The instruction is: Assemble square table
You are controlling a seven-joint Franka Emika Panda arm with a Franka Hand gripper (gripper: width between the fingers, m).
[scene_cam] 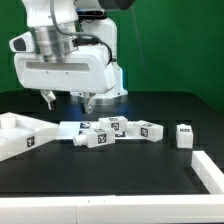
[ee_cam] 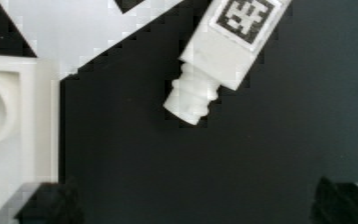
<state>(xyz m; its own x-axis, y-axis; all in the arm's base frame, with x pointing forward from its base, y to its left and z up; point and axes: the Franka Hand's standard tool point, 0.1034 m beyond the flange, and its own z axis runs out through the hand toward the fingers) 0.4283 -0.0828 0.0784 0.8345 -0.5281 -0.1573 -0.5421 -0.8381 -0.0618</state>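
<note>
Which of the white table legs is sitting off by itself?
The short blocky white plastic leg farthest to the exterior view's right; it sits alone, while the other legs lie bunched together.

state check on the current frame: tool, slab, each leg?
tool: open, empty, above the legs
slab: lying on the table, no leg fitted in view
first leg: loose, lying down, screw end toward the slab
second leg: loose, lying down
third leg: loose, lying down
fourth leg: loose, apart at the exterior view's right
</note>
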